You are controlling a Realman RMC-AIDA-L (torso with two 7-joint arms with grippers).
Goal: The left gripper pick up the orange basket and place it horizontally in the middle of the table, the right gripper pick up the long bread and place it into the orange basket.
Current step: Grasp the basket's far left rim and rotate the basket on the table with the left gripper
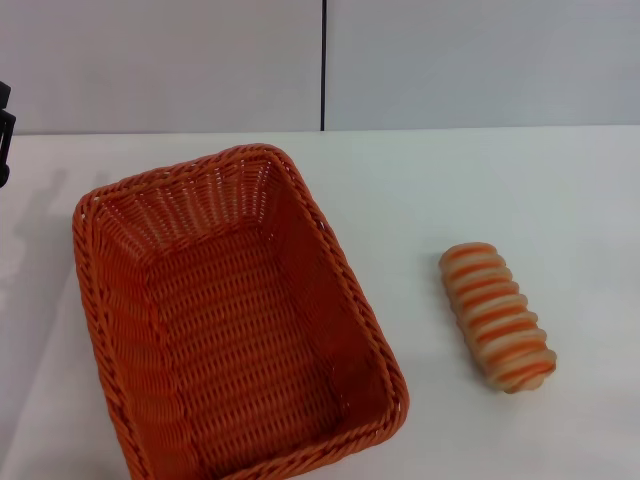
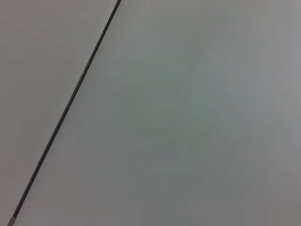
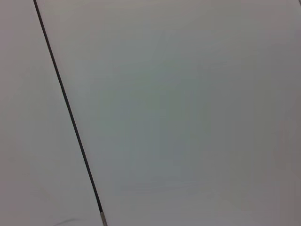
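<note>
white table (image 1: 420,180), grey wall. basket (image 1: 230,320) sits skewed near left, bread (image 1: 497,316) apart. left gripper (image 1: 5,135) at edge, fingers can't tell; grab near rim, turn it level.

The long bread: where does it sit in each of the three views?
Head view: the long bread lies on the table, apart from the orange basket, on its right.
Left wrist view: not in it; only wall.
Right wrist view: not in it; only wall.
Shared landmark: the dark wall seam.
</note>
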